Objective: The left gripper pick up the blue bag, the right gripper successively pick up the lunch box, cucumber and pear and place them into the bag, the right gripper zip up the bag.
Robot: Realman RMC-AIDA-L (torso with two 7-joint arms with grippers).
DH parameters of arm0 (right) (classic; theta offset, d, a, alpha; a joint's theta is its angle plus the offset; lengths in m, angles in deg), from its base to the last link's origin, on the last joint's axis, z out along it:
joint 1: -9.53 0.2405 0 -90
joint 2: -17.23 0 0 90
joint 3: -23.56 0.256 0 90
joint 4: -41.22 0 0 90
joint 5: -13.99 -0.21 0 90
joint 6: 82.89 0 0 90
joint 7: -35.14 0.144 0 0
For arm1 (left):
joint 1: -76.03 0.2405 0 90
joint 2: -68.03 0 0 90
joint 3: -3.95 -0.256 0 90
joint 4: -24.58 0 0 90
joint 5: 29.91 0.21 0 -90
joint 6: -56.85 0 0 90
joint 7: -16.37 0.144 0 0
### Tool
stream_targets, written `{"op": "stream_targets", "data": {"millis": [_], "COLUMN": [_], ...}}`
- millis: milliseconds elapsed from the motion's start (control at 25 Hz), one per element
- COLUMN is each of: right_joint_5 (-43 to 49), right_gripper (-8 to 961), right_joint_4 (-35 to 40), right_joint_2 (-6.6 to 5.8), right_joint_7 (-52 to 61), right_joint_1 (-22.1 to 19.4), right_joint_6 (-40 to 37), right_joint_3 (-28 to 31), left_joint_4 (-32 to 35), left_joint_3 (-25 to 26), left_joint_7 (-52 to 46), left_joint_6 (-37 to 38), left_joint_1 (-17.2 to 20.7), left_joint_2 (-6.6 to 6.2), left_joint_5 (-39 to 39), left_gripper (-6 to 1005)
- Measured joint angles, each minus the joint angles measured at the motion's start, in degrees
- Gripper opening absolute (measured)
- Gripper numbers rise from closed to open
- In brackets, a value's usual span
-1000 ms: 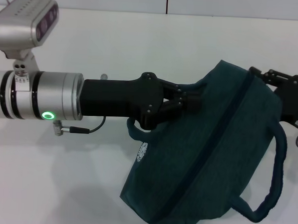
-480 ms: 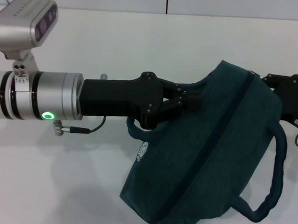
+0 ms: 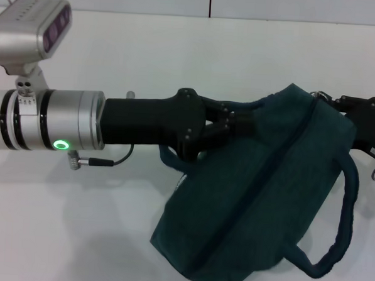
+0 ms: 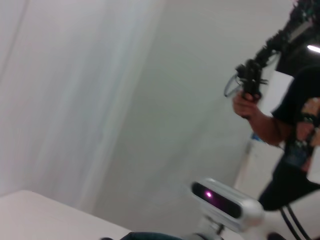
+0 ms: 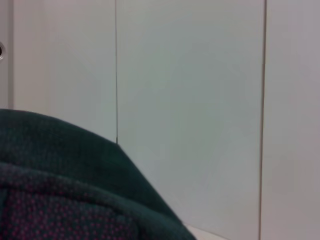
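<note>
Now blue bag (image 3: pixel 253 200) lower, closer to right gripper (image 3: pixel 340 101)

Setting: robotics laboratory or test room. Indicators: a plain white bench (image 3: pixel 148 56) serves as the work surface. Pale panelled walls (image 5: pixel 200 100) with vertical seams enclose the space. A silver depth camera (image 4: pixel 227 200) is mounted on a bracket. In the left wrist view, a person (image 4: pixel 295 130) in a dark shirt stands nearby, holding up a black handheld device (image 4: pixel 250 75).
</note>
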Motion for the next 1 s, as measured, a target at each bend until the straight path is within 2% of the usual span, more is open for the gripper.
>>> {"op": "stream_targets", "data": {"millis": [200,360,520,680,880,1000], "right_joint_5": [-1.0,-2.5,-6.0,-8.1,-9.6,-9.4], "right_gripper": [19,26,33,160,303,383], "right_joint_4": [0.0,-0.1,-0.6,-0.6,-0.3,-0.2], "right_joint_2": [0.17,0.29,0.16,0.05,-0.38,-0.63], "right_joint_7": [0.0,1.3,3.2,3.4,4.9,5.1], "right_joint_1": [-0.3,-0.5,-0.6,-1.1,-1.5,-1.9], "right_joint_6": [-3.9,-5.8,-6.2,-8.0,-12.1,-18.2], "right_joint_3": [-0.1,0.0,0.2,0.2,0.2,0.2], "left_joint_4": [-1.8,-2.3,-4.4,-6.5,-7.4,-10.7], "left_joint_3": [6.2,8.2,12.8,15.7,16.2,16.3], "left_joint_7": [0.0,0.5,4.2,6.6,9.6,14.4], "left_joint_6": [-2.2,-2.8,-2.9,-2.9,-1.5,1.3], "left_joint_1": [0.0,0.3,1.4,2.1,4.5,5.8], "left_joint_2": [1.07,1.13,1.35,1.29,1.46,1.53], "left_joint_5": [0.1,0.0,-0.9,-2.0,-5.5,-9.4], "left_gripper": [130,151,172,193,380,421]}}
